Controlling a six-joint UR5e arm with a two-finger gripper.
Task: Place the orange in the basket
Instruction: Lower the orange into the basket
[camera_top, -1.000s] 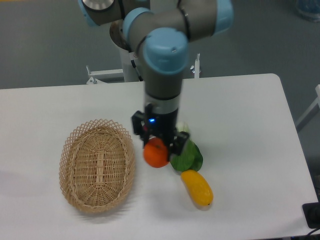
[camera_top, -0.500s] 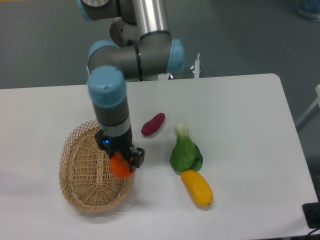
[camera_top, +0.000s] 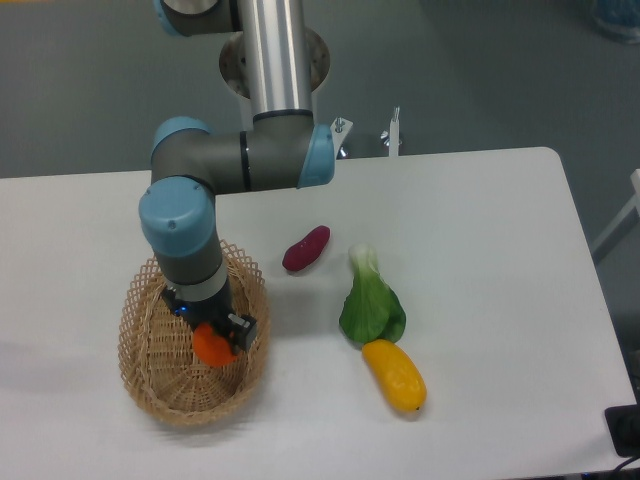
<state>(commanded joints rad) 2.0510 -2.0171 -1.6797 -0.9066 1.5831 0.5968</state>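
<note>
The orange (camera_top: 210, 347) is small, round and bright orange. My gripper (camera_top: 214, 340) is shut on it and is lowering it into the basket (camera_top: 150, 378), an oval tan wicker basket at the left front of the table. The arm reaches down over the basket's middle and hides part of its far rim. I cannot tell whether the orange touches the woven bottom.
A purple sweet potato (camera_top: 306, 248) lies right of the basket. A green leafy vegetable (camera_top: 371, 305) and a yellow oblong fruit (camera_top: 394, 376) lie further right. The white table (camera_top: 480, 250) ends at the right and front edges.
My gripper has carried the orange left from beside the green vegetable, over the basket's right rim, and is lowering it into the basket.
</note>
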